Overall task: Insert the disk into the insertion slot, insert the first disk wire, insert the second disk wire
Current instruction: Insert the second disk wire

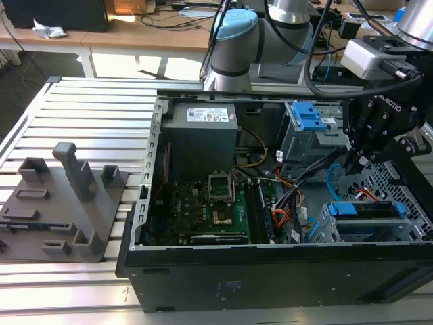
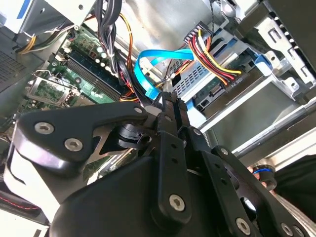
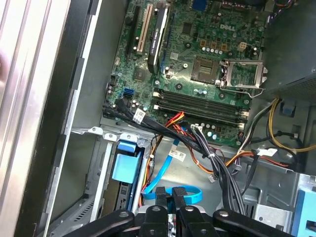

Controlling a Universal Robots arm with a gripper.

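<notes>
In the exterior view my gripper hangs inside the open computer case, just above the disk. The disk lies in its blue carrier inside the insertion slot, a grey perforated cage. In both wrist views the fingers are shut on the end of the second disk wire, a flat light-blue cable looping beside them. The first disk wire, red-orange among yellow strands, runs to a dark plug at the disk's end. The blue carrier shows beside the fingers.
The motherboard and the power supply fill the case's left part. A larger cage with blue clips stands behind the gripper. A thick black cable bundle and a yellow wire cross nearby. A grey fixture stands outside.
</notes>
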